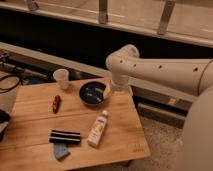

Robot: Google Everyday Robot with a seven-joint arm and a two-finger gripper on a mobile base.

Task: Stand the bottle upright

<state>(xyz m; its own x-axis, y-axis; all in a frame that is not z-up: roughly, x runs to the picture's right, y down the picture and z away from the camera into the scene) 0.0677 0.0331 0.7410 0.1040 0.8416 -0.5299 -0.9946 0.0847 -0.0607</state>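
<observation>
The bottle (98, 129) is slim and white with a white cap and a pale yellowish label. It lies on its side on the wooden table (125, 135), cap pointing away toward the dark bowl (93, 93). My white arm (160, 70) reaches in from the right and bends down at the table's far edge. The gripper (108, 91) hangs at the bowl's right rim, well above and behind the bottle, and is mostly hidden by the wrist. It does not touch the bottle.
A translucent white cup (61, 78) stands at the far left of the table. A small red-brown object (56, 103) lies left of the bowl. A black striped object (65, 137) and a blue piece (61, 151) lie left of the bottle. Cables (10, 82) lie beyond the left edge.
</observation>
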